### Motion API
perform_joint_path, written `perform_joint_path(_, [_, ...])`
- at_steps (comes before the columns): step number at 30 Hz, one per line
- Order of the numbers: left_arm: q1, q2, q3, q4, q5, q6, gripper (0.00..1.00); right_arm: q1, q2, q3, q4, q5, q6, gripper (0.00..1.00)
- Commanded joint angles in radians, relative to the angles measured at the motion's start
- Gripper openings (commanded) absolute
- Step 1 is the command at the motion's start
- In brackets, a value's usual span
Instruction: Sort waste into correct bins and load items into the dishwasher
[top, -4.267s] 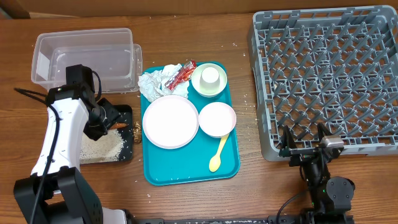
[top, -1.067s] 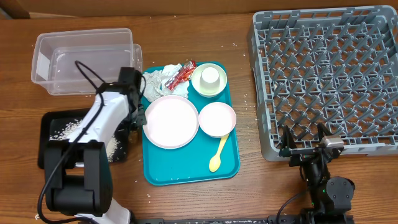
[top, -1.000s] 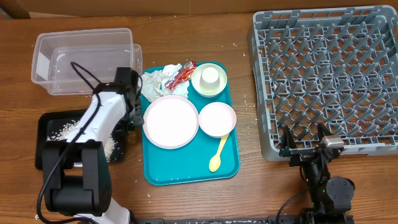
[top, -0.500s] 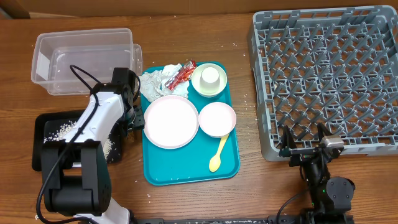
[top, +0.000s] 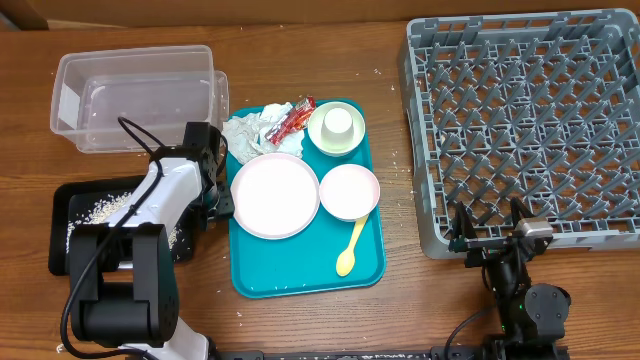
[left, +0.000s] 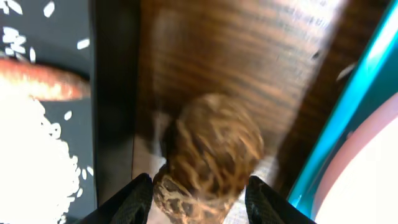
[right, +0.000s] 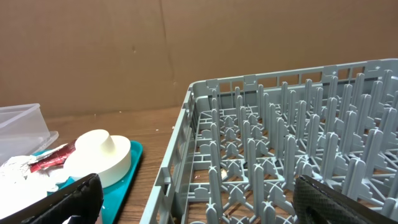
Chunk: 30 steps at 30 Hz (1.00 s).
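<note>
left gripper: pressed together a second ago, now parted about halfway; straddles the brown chunk, one finger on each side; no firm pinch visible yet.
brown chunk: lies on bare wood in the narrow gap between black tray and teal tray; outside every bin.
black tray: sits slightly further left than a second ago; holds the carrot stick and rice crumbs.
meaning for the task: looks like the start of a pick on the chunk, most likely bound for the black tray with the other food scraps; calls for a gentle squeeze, given the crumbly look.
right gripper: spread wide, holding nothing, parked raised at the near edge of the dish rack; same as a second ago.
clear tub: behind the black tray; no paper or wrapper inside yet.
left on teal tray: napkin, red wrapper, cup inside one bowl, second bowl, plate, spoon; none loaded into the rack.
in the way: black tray wall close on one side of the chunk, teal rim close on the other; little room for the fingers; risk of nudging either tray again.
</note>
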Motion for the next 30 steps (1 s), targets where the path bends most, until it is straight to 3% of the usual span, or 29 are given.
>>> perform_joint_path(1, [-0.005, 0.011, -0.005, 0.024, -0.013, -0.004, 0.51, 0.004, -0.008, -0.01, 0.005, 0.01, -0.003, 1.0])
perform_joint_path(12, [-0.005, 0.076, -0.005, 0.054, -0.013, -0.003, 0.45, 0.004, -0.008, -0.01, 0.005, 0.01, -0.003, 1.0])
perform_joint_path(16, [-0.005, 0.076, -0.003, 0.044, -0.008, -0.005, 0.37, 0.004, -0.008, -0.01, 0.005, 0.01, -0.003, 1.0])
perform_joint_path(18, [-0.005, 0.075, -0.001, 0.034, -0.005, -0.012, 0.26, 0.004, -0.008, -0.01, 0.005, 0.01, -0.003, 1.0])
perform_joint_path(20, [-0.005, 0.075, 0.01, 0.01, -0.005, -0.034, 0.22, 0.004, -0.008, -0.01, 0.005, 0.01, -0.003, 1.0])
perform_joint_path(30, [-0.005, 0.054, 0.2, -0.162, 0.024, -0.08, 0.23, 0.004, -0.008, -0.01, 0.005, 0.01, -0.003, 1.0])
